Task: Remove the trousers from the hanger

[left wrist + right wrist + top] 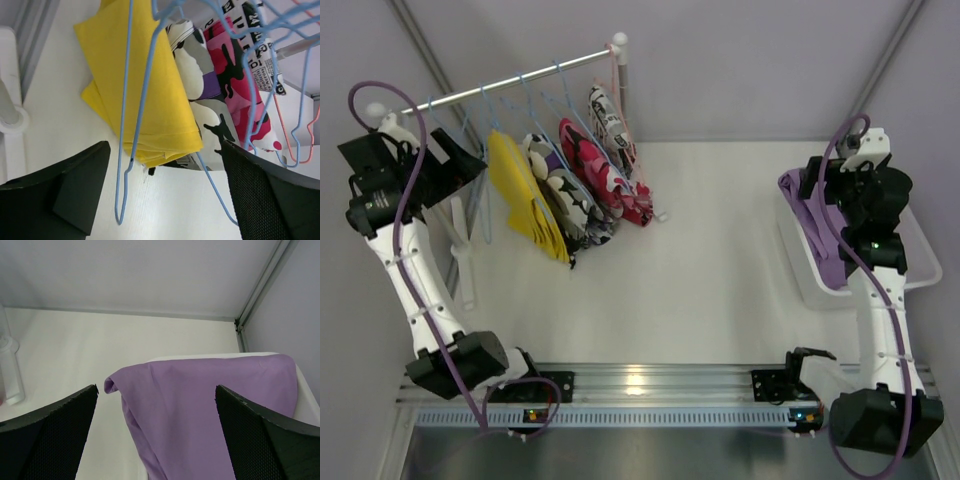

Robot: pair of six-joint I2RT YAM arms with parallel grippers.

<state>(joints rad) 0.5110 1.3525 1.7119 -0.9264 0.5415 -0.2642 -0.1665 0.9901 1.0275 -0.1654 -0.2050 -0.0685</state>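
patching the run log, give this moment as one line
left gripper: open by blue hanger | right gripper: open above lilac trousers | lilac trousers: draped over bin | yellow trousers: hanging on rack

Hung trousers (570, 190) left; bin (925, 255) right

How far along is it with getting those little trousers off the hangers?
Done: the purple trousers lie draped over the white bin, below the open right gripper. In hand: nothing; the left gripper is open, with a bare blue hanger in front of it. Left: the yellow trousers, the camouflage pair and the pink-print pairs hang on the rail.
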